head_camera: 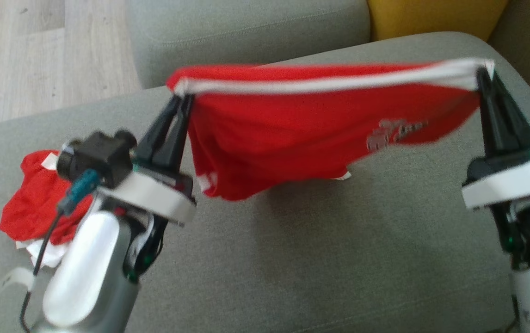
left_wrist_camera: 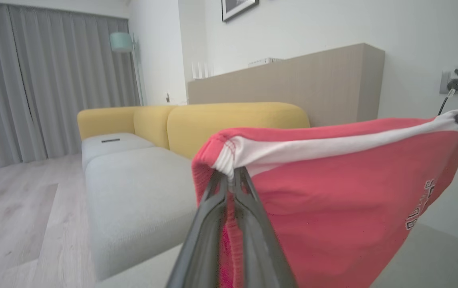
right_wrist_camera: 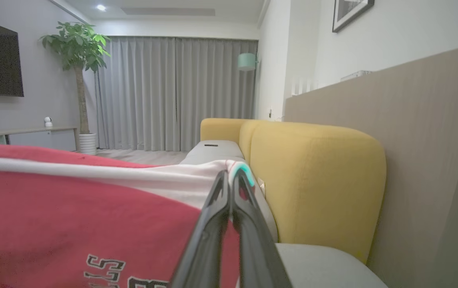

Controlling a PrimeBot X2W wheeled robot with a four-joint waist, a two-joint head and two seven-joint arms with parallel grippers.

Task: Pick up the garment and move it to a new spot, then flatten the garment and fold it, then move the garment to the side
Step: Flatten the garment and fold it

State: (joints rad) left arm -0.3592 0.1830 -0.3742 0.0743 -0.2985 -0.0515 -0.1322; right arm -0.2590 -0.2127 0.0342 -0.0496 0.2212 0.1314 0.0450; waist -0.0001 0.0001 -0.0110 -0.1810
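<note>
— Two grips to confirm first: left hand [head_camera: 182,98] closed on the garment [head_camera: 292,134], right hand [head_camera: 484,74] too?
— Yes. Each one pinched tight on one end of the white band [head_camera: 320,85]. Red cloth stretched between them, hanging in the air over the grey sofa seat [head_camera: 339,259], apparently not touching it.
— So how far along?
— Picked up, probably. Not yet laid on a new spot. Flattening, folding and putting aside all left to do, judging from this. Also a second red and white cloth [head_camera: 33,203], crumpled on the seat beside the left arm.
— Any writing to read?
— White print [head_camera: 397,134] on the red front, blurred from the head. From the left wrist, outlined letters like "BU", the rest lost in a fold. From the right wrist, maybe "S" and "I", cut by the bottom edge. No brand certain.
</note>
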